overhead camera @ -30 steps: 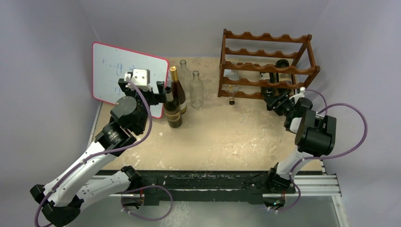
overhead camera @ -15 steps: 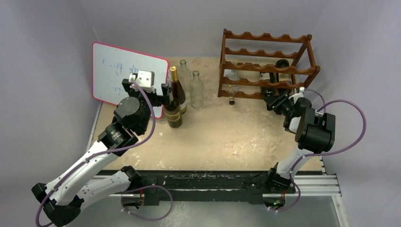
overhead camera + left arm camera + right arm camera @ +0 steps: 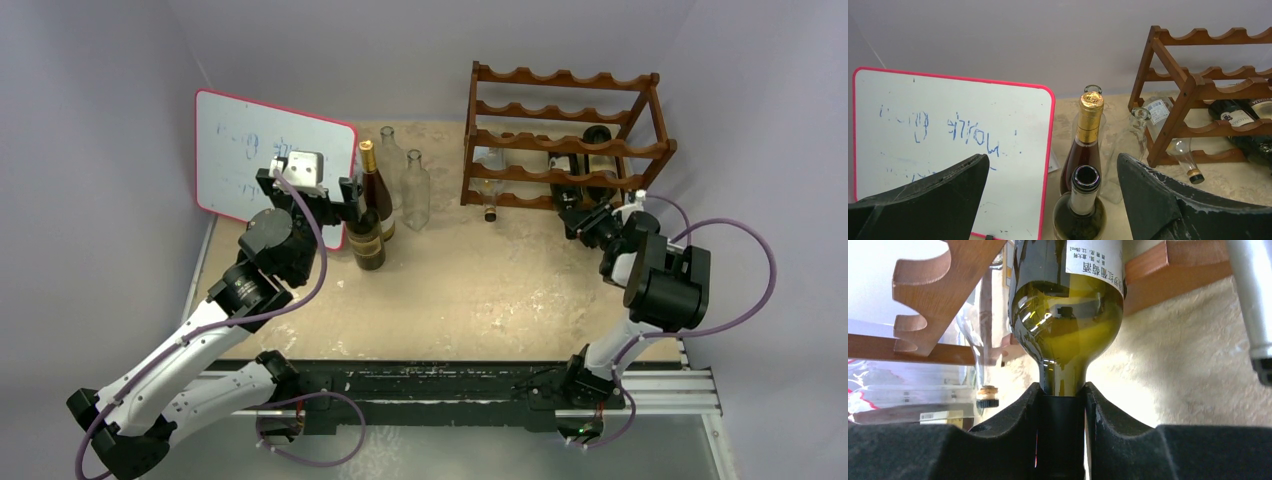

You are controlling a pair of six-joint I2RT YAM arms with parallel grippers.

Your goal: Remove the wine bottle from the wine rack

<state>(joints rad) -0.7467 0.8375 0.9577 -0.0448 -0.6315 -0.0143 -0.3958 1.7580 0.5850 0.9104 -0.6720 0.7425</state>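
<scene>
**Position.** The wine rack (image 3: pixel 565 78) stands at the far right corner of the desk (image 3: pixel 480 290). The wine bottle (image 3: pixel 1065 330), green glass with a white label, lies in a lower tier at the rack's right end, with its neck pointing toward the near edge.

**Grip.** The right jaws are closed on that neck just below the shoulder, pressing on both sides. I judge the grip made and the withdrawal to be the step in hand.

**Recommendation.** I would draw straight back along the bottle's own axis, toward the near edge. I would keep it level until the base clears the scalloped rail, since lifting early risks catching the tier above. A neck grip leaves the heavy body overhanging, so I would move slowly and watch for droop or slip.

**Other arm.** The left jaws stand wide open over a standing bottle (image 3: pixel 1084 185) beside the whiteboard (image 3: pixel 948 130), toward the far left corner. They are not touching it.
</scene>
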